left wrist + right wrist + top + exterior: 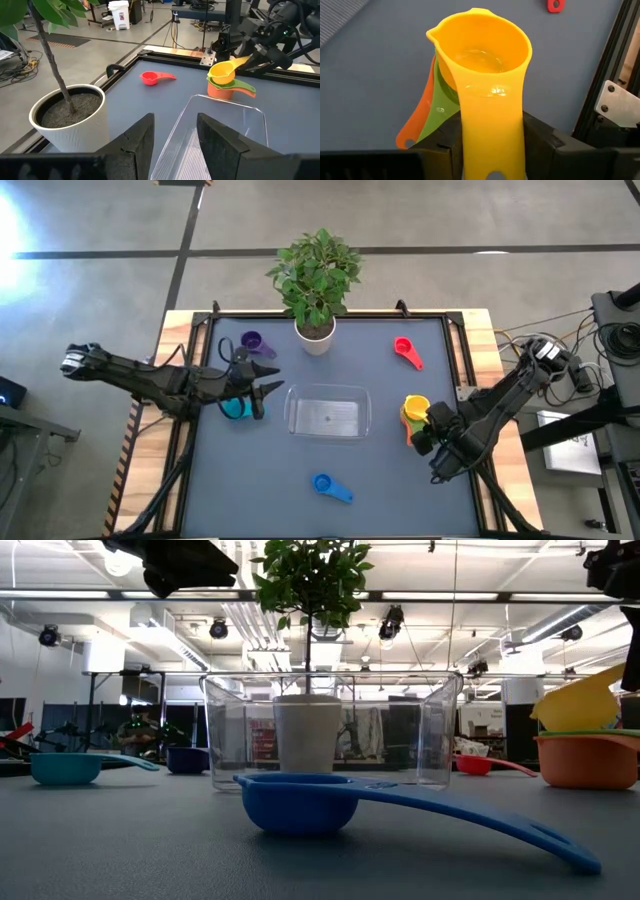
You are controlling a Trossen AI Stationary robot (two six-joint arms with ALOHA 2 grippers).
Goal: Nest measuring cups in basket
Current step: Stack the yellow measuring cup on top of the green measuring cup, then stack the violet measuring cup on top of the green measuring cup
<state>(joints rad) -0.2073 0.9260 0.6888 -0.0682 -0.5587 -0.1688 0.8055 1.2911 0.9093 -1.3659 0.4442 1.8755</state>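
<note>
A yellow measuring cup (414, 407) sits tilted in a green cup (243, 88), which is nested in an orange cup (585, 762) at the table's right. My right gripper (492, 145) is shut on the yellow cup. The clear basket (300, 420) stands at the table's middle with nothing in it. My left gripper (262, 392) hovers open just left of the basket, above a teal cup (233, 409). A purple cup (252, 341), a red cup (403, 347) and a blue cup (322, 483) lie on the mat on their bases. My right gripper pinches the yellow cup's flat handle (492, 125) between its two fingers, one on each long edge. The fingers slant down from the table's right side and lie across the handle. The cup is tilted, handle raised, its bowl (222, 73) resting in the green cup.
A white plant pot (315, 337) with a leafy plant stands at the far edge behind the basket. A raised black frame (615, 60) borders the mat. Bare mat shows between the basket and the blue cup.
</note>
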